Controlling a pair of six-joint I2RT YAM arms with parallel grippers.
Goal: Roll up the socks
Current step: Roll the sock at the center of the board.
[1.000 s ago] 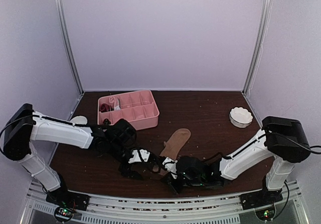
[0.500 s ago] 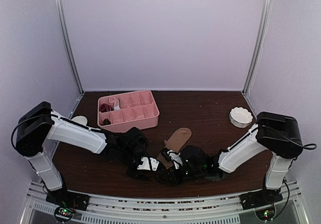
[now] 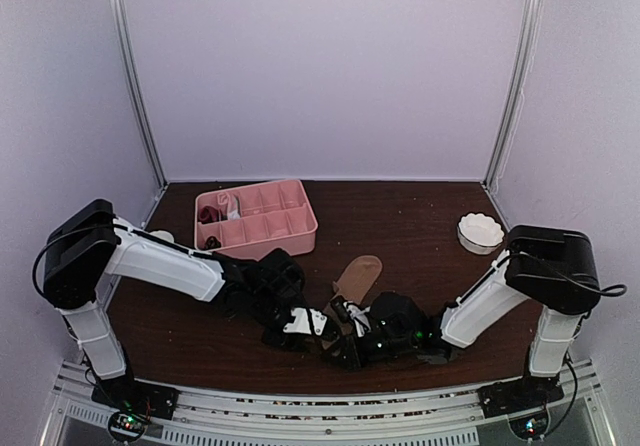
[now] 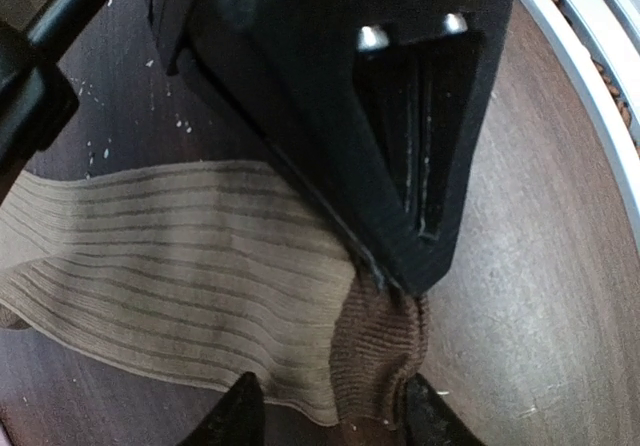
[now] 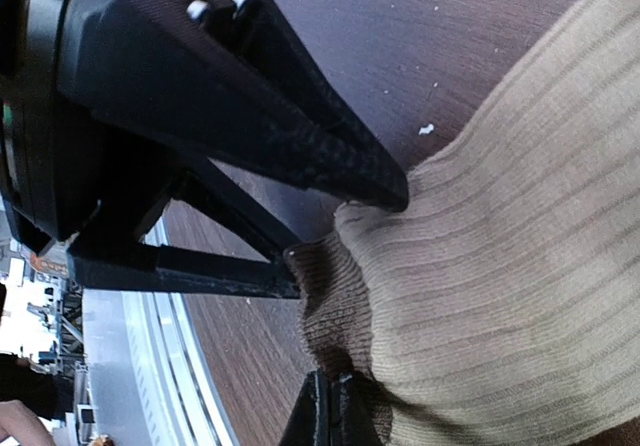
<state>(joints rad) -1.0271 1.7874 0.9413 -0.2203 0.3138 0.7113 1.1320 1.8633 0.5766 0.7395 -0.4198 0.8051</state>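
One tan ribbed sock (image 3: 357, 272) lies flat on the dark table, its toe pointing away and its brown cuff at the near end between the two grippers. My right gripper (image 3: 347, 332) is shut, pinching the cuff (image 5: 335, 306) at the fingertips (image 5: 335, 406). My left gripper (image 3: 316, 324) faces it from the left. Its two fingertips (image 4: 237, 418) stand apart on either side of the bunched cuff (image 4: 380, 356). The far one touches the cuff and the near one rests over the tan ribbing (image 4: 170, 256). The right gripper's black body fills the top of the left wrist view.
A pink divided tray (image 3: 290, 228) stands at the back left, with a dark red bundle (image 3: 208, 214) and a pale item in its left compartments. A white scalloped bowl (image 3: 480, 232) sits at the right, and a white disc (image 3: 155, 237) at the far left. The table's metal front rail runs along the near edge.
My left arm has swung right until its gripper meets the right one at the cuff, and its jaws have narrowed. The right gripper has stayed in place, still pinching the cuff.
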